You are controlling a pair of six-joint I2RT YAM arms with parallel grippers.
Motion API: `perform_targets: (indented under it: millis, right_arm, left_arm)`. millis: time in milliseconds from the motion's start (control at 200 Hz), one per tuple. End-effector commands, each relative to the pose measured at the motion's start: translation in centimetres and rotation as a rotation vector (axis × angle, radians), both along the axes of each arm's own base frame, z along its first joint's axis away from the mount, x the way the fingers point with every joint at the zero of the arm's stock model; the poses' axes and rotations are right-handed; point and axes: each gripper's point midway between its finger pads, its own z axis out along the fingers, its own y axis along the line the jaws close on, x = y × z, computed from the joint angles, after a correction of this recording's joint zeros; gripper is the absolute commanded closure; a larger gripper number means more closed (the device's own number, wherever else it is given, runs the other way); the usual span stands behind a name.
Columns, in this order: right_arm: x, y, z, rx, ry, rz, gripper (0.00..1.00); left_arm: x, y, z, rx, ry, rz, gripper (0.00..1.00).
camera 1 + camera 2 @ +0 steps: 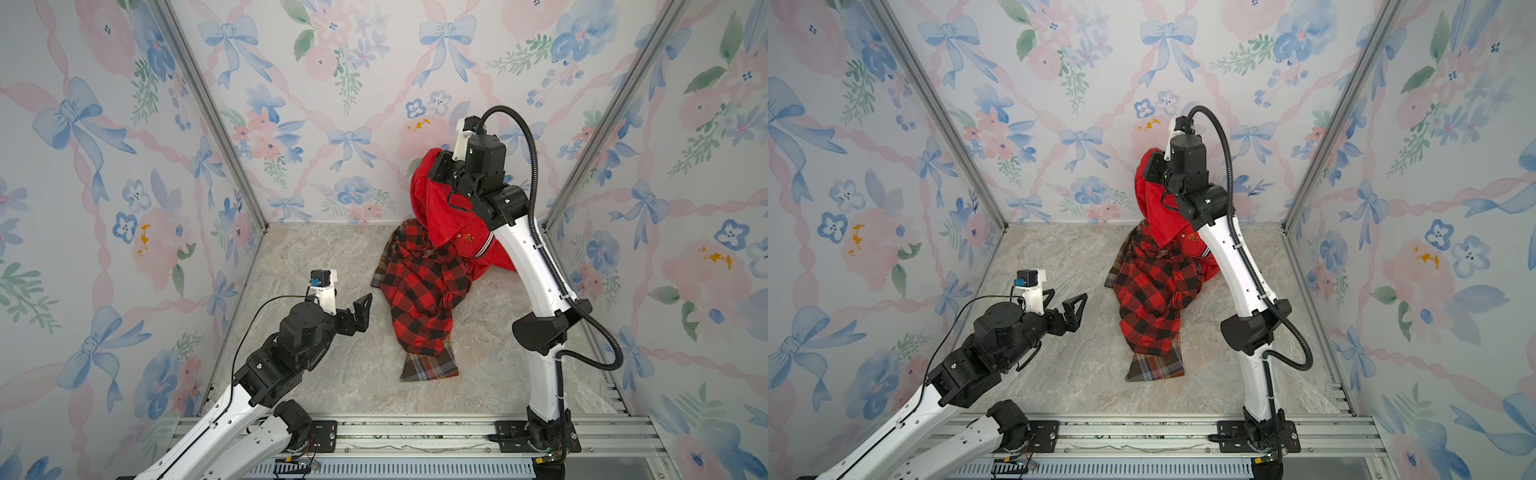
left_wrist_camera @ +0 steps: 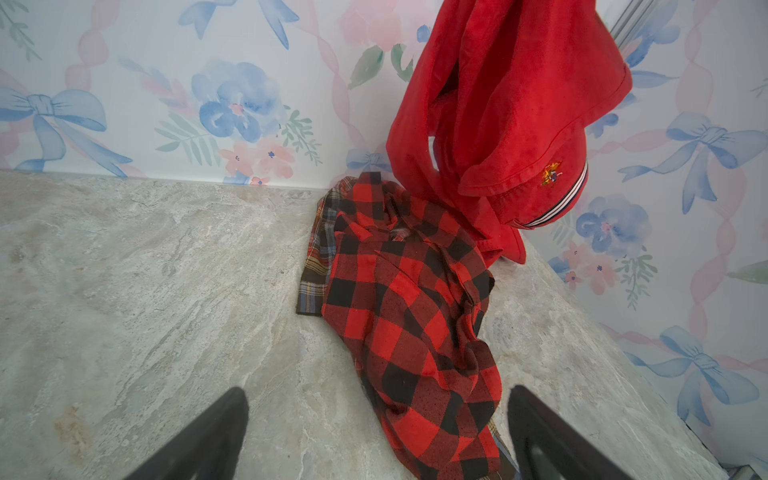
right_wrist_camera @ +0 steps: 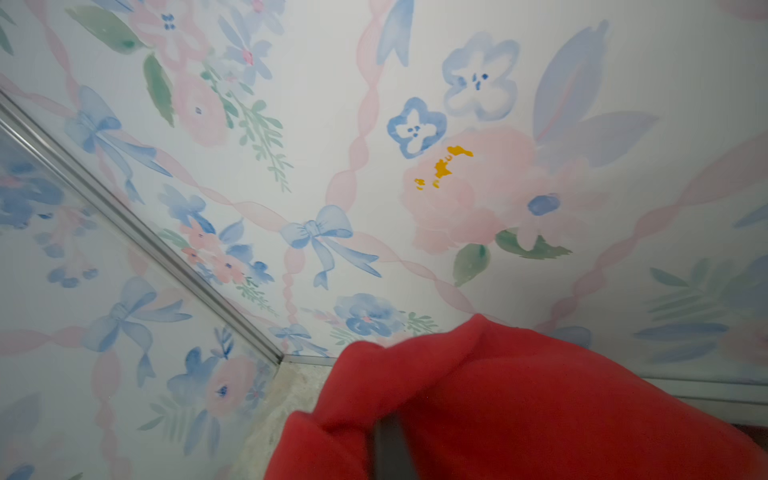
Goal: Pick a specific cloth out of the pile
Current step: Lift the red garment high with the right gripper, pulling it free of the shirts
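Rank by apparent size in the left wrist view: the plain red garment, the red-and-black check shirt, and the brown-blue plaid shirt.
Red-and-black check shirt and plain red garment: about alike; I cannot rank them.
Brown-blue plaid shirt: smallest, only a strip shows from under the check shirt.

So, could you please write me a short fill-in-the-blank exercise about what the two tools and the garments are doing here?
1. The right tool is shut on the plain ____ cloth, which hangs over the far end of the pile.
2. The left tool stands ____ and holds nothing.
3. In the pile, the check shirt lying over the plaid shirt is red and ____.
Missing words: red; open; black.
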Motion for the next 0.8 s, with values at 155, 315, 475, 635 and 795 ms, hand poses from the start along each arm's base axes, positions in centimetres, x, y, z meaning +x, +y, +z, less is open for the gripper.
perform_targets:
  millis: [155,315,475,635,795]
  right_arm:
    - [-15.9,-5.9,25.8,0.636,-0.807,0.161,1.0]
    - [-25.1,-14.1,31.1,0.741,-1.077,-0.066,1.0]
    - [-29.1,-24.5,32.5,0.94,-1.131,-0.305,1.0]
    - [-29.8,-31.9,32.1,0.948,-1.125,-0.479,1.0]
    - [-31.0,-33.7,32.4,0.75,-1.152,-0.62,1.0]
  left_arm:
    - [0.8,0.0,-0.7,0.026,0.01,0.019,0.02]
    - [1.0,0.0,-0.8,0.032,0.012,0.026,0.02]
    - [1.3,0.0,-0.8,0.035,0.011,0.038,0.02]
    - [1.6,-0.7,-1.3,0.02,0.035,0.024,0.02]
    - [1.5,-0.9,-1.7,0.009,0.047,0.015,0.02]
